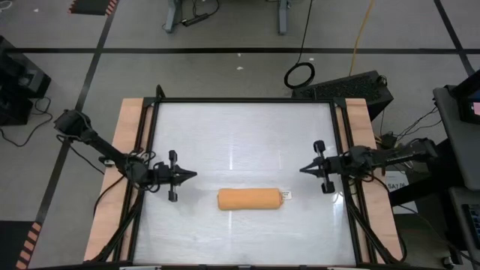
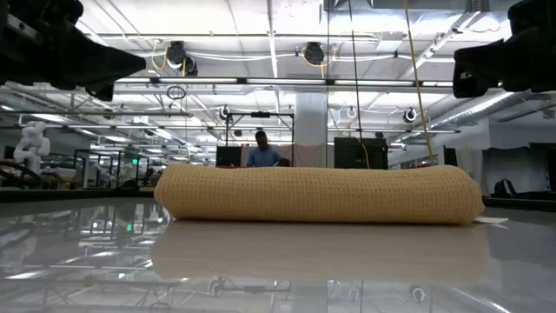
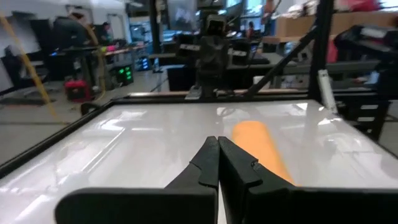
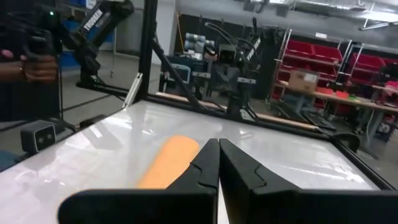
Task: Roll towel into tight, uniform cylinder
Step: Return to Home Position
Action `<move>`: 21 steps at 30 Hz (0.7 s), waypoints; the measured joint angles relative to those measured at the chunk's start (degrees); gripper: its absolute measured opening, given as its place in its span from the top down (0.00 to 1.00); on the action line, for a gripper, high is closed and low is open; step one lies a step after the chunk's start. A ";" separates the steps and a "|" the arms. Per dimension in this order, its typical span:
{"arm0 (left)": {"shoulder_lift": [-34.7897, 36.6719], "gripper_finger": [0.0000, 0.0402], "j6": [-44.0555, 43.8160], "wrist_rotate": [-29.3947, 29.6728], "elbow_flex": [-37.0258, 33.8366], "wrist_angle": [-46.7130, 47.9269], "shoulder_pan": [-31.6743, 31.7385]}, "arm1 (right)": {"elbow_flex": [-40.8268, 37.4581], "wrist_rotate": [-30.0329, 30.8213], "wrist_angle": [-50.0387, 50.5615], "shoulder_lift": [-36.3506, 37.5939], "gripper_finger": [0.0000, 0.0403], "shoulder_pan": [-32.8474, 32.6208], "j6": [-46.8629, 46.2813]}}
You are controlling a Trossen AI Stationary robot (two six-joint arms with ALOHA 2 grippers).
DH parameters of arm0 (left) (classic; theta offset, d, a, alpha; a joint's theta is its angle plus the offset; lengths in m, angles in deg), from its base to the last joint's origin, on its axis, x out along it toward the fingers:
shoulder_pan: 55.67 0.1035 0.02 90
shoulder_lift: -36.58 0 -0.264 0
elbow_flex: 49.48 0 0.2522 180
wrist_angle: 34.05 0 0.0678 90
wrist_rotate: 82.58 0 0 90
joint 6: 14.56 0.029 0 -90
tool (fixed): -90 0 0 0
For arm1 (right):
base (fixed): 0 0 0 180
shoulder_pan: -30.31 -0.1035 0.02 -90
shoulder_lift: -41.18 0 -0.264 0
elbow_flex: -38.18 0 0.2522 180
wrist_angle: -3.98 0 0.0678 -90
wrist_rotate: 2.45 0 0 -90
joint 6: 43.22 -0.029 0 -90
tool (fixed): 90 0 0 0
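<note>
Closest to the low camera, the towel (image 2: 317,193) lies on the glossy table (image 1: 240,127) as a rolled cylinder. It is orange-tan and waffle-textured, even in thickness along its length, with both ends rounded. Its small white tag (image 1: 286,195) sticks out flat on the table at the end toward the right gripper (image 1: 303,169). Seen from above, the towel lies lengthwise between the two arms, nearer the table edge at the bottom of the high view than the far one. It is roughly centred between the side rails and touches neither gripper. Off its other end the left gripper (image 1: 193,175) hangs above the table, apart from the towel and a little farther back, pointing inward. Its claw is pinched closed to a point, the fingers (image 3: 205,165) pressed together with nothing between them. The right gripper mirrors it, near the tag end but clear of the cloth, likewise closed and empty — its fingers (image 4: 239,171) meet along a thin seam. In the left wrist view the right arm (image 3: 211,50) faces back across the table, and in the right wrist view the left arm (image 4: 236,74) does the same. Wooden strips (image 1: 127,150) flank the table's black frame. Far back in the room, in the low view, a person (image 2: 262,149) shows just above the towel's top edge — too small to tell more.
</note>
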 joint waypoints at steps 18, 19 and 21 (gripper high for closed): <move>1.85 0.99 -0.24 -37.99 -0.02 -2.24 20.63 | 0.02 1.15 13.44 11.89 1.00 0.01 -2.20; 2.39 0.99 -0.24 -38.72 -0.02 -1.90 21.24 | 0.02 1.13 13.44 11.91 1.00 0.01 -2.32; 3.12 0.99 -0.24 -39.78 -0.02 -1.93 22.26 | 0.02 1.13 13.44 11.91 1.00 0.01 -2.57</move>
